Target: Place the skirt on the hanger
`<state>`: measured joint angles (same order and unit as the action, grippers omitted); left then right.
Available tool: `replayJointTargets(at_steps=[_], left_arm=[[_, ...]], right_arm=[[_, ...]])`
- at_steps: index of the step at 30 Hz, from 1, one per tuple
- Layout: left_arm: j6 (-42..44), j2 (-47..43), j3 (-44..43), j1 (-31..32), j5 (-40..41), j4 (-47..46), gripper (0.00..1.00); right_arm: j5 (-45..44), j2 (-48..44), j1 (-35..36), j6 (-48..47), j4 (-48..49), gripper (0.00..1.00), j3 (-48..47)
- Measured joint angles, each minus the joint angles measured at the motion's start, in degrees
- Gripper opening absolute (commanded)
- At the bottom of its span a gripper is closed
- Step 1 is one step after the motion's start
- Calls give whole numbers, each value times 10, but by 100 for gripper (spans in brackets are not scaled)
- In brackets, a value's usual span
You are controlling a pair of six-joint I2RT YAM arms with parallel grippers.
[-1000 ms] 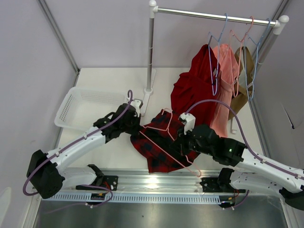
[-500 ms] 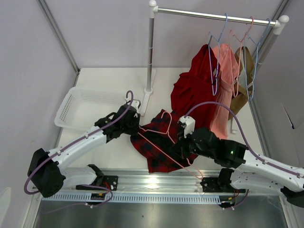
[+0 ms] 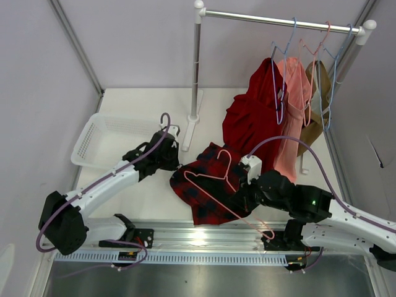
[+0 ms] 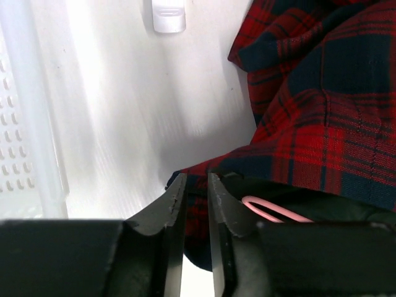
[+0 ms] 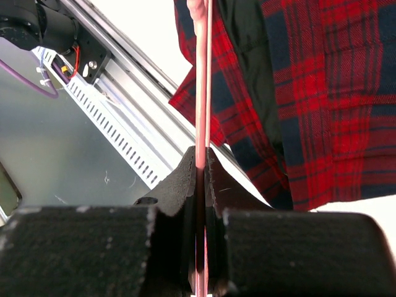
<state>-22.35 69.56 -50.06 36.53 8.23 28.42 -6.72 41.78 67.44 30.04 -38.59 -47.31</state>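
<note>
The red-and-black plaid skirt point(image 3: 204, 193) lies crumpled on the table between my arms. It also shows in the left wrist view point(image 4: 322, 111) and the right wrist view point(image 5: 322, 93). The pale-pink hanger point(image 3: 227, 158) lies slanted across it, hook toward the back. My right gripper point(image 3: 245, 199) point(image 5: 199, 151) is shut on the hanger's wire point(image 5: 201, 80) at the skirt's right side. My left gripper point(image 3: 177, 164) point(image 4: 196, 176) is at the skirt's upper left corner, its jaws nearly closed with plaid fabric between them. A bit of pink wire point(image 4: 272, 211) shows beside its right finger.
A white basket point(image 3: 105, 139) sits at the left. A clothes rack's pole point(image 3: 196, 68) stands behind, with a solid-red garment point(image 3: 250, 117), a salmon garment point(image 3: 294, 102) and blue hangers point(image 3: 281, 49) at the right. A metal rail point(image 3: 204, 238) runs along the front edge.
My right gripper has moved right and toward the front, dragging the hanger with it over the skirt. My left gripper has shifted slightly left, staying at the skirt's corner.
</note>
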Motion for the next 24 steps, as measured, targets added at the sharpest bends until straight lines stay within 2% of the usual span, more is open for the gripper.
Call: replayJointTargets(at_steps=[15,24], left_arm=[[19,21,0,-48,-107,-26,27],[36,25,0,-52,-147,-24,31]], right_arm=[[-4,-10,0,-1,-25,0,-7],[-18,-16,0,-2,-37,0,-7]])
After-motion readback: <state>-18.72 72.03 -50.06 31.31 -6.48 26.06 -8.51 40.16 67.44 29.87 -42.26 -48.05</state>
